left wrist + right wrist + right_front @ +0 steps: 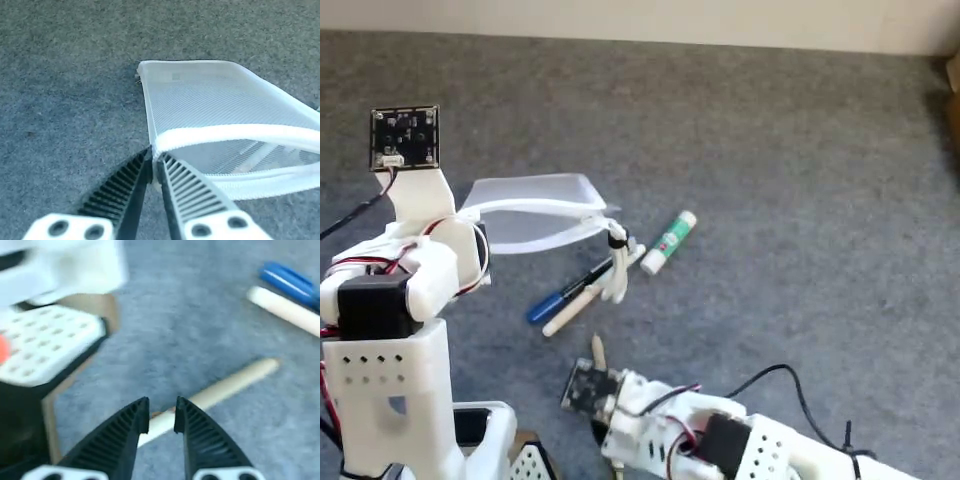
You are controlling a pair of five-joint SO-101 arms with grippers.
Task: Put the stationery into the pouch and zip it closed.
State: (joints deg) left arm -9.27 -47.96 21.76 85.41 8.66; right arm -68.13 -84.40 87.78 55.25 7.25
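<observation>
Right tool [161, 415] hangs just over the cream stick [235, 382] lying on the bench [800, 150], its jaws only narrowly apart and holding nothing. Widen them before you drop, and square them across the stick so it cannot roll away. Your left tool [154, 160] pinches the pouch [210, 100] rim, with the mouth lifted open near the blue pen [555, 298]; hold that grip firm and level.
</observation>
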